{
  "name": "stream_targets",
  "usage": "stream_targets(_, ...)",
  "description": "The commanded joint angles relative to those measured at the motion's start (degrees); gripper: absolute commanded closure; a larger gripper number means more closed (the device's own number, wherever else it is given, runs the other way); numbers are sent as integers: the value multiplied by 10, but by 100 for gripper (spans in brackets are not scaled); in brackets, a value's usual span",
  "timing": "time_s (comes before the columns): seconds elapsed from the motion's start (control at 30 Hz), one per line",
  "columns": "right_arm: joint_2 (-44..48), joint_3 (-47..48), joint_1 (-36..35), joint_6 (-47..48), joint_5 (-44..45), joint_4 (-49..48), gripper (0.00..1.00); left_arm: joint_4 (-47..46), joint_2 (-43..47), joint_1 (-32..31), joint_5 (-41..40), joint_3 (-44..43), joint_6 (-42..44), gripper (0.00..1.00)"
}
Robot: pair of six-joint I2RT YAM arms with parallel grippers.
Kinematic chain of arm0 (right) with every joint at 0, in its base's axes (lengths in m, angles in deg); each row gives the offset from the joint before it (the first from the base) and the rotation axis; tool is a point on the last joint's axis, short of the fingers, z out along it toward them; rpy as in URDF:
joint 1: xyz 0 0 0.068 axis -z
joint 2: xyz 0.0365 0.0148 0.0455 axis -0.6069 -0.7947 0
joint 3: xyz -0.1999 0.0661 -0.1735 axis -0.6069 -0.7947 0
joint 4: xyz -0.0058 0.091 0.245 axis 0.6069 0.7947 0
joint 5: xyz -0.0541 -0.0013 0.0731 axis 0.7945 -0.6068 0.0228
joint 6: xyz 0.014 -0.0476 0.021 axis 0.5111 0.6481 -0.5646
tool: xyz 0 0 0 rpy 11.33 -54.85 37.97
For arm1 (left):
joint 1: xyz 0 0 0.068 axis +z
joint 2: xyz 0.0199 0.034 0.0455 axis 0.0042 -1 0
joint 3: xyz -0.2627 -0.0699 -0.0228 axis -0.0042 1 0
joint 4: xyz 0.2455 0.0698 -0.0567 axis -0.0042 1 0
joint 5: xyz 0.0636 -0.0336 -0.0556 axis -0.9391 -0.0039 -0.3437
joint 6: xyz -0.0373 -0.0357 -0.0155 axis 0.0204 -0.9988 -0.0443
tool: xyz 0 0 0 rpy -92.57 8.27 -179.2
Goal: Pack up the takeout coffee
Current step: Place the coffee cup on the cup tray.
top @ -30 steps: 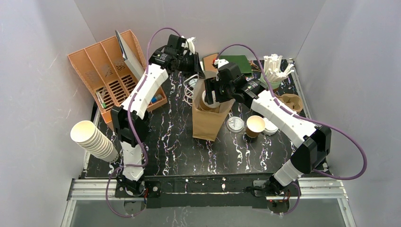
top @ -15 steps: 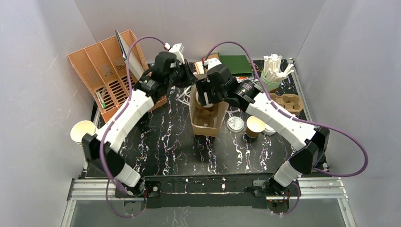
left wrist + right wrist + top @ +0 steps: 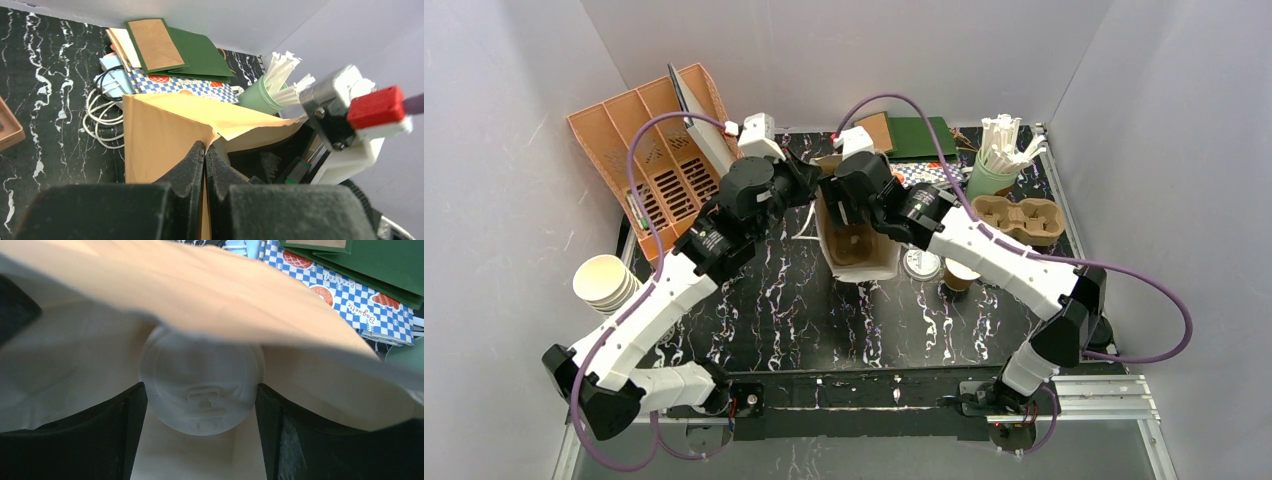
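Observation:
A brown paper bag [image 3: 860, 250] stands open at mid-table. My left gripper [image 3: 205, 146] is shut on the bag's [image 3: 160, 135] left rim, pinching the paper edge between its fingertips. My right gripper [image 3: 200, 390] reaches down inside the bag [image 3: 190, 285], its two fingers pressed against either side of a takeout coffee cup's white lid [image 3: 201, 385]. The cup's body is hidden under the lid. In the top view both grippers meet at the bag's mouth, the left gripper [image 3: 814, 198] and the right gripper [image 3: 848, 205]. A second tan cup [image 3: 962, 274], without a lid, stands right of the bag, partly under my right arm.
A loose white lid [image 3: 921, 263] lies beside the bag. A cardboard cup carrier [image 3: 1016, 215] and a green cup of white sticks [image 3: 996, 160] sit at the back right. An orange organizer [image 3: 649, 160] is at the back left, a cream cup stack [image 3: 604, 282] at the left edge. Green and checkered papers [image 3: 190, 65] lie behind the bag.
My left arm rose and turned, its gripper shut on the bag's rim. The bag rose more upright and shifted back-left, while the right gripper rose a little with the cup.

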Motion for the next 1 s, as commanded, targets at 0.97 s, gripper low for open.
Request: stream_targets(0.97, 141, -299, -41, -40, 0, -129, 63, -124, 108, -53, -16, 163, -22, 100)
